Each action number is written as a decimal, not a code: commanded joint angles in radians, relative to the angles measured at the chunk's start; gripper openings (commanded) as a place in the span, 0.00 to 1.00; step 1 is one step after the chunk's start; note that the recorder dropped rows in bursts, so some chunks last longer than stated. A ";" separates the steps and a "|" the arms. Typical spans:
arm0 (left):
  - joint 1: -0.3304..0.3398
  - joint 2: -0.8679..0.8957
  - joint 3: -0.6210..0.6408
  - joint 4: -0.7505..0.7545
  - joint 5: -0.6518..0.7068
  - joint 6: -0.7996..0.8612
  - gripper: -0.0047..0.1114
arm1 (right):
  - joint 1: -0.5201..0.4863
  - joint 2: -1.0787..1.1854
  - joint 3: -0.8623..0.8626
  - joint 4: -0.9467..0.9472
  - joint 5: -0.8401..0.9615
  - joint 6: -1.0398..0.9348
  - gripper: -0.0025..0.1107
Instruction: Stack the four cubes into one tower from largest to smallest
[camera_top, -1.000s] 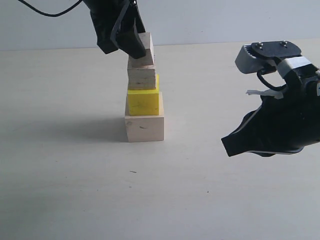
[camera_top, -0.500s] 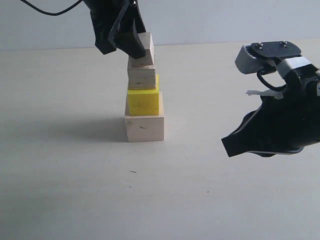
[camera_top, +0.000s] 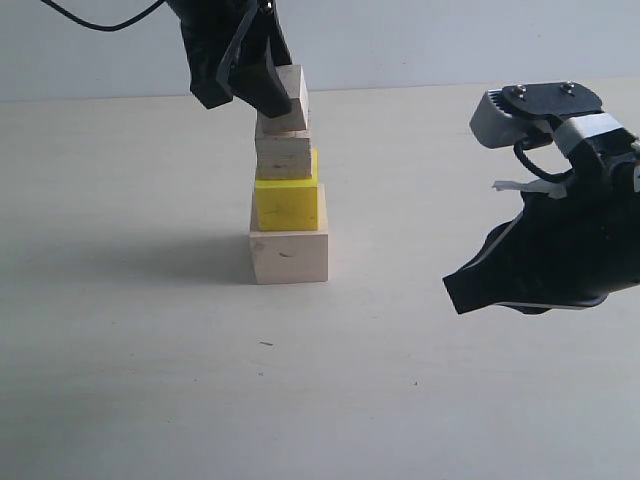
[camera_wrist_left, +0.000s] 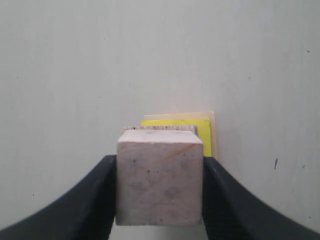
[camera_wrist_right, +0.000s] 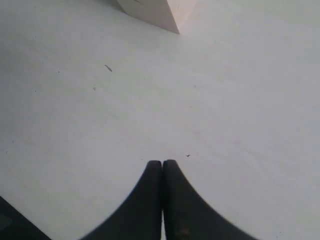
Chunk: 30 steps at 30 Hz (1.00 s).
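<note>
Top of the tower and the left gripper (camera_top: 272, 92) is right there, its jaws pinching the smallest wood cube (camera_wrist_left: 160, 182) from both sides. The black fingers (camera_wrist_left: 85, 205) press flat against its faces. From the side, that cube sits at the very peak, leaning a touch and shifted towards the right edge of the block under it. Whether it is fully set down or only brushing the top, I can't tell.

Below it is the small wood cube (camera_top: 284, 155), then the yellow cube (camera_top: 287, 205), then the large pale wood cube (camera_top: 289, 257) as the base on the desk (camera_top: 120, 350). All three are stacked and touching, each one narrower than the one beneath. Looking down from the left wrist, slivers of yellow and pale wood peek out behind the held cube, so the column lines up fairly well.

Over on the right, the right gripper (camera_top: 462, 290) hangs above the desk, well apart from the tower — jaws pressed together, tips meeting with nothing between them. In its wrist view, only a corner of the base cube shows at the edge.
</note>
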 joint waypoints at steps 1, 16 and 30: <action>-0.006 -0.003 0.004 -0.009 -0.003 0.001 0.20 | -0.002 -0.005 0.004 0.004 -0.001 -0.007 0.02; -0.006 -0.003 0.004 -0.009 -0.003 0.001 0.46 | -0.002 -0.005 0.004 0.004 0.002 -0.008 0.02; -0.006 -0.003 0.004 -0.009 -0.003 0.001 0.51 | -0.002 -0.005 0.004 0.004 0.004 -0.010 0.02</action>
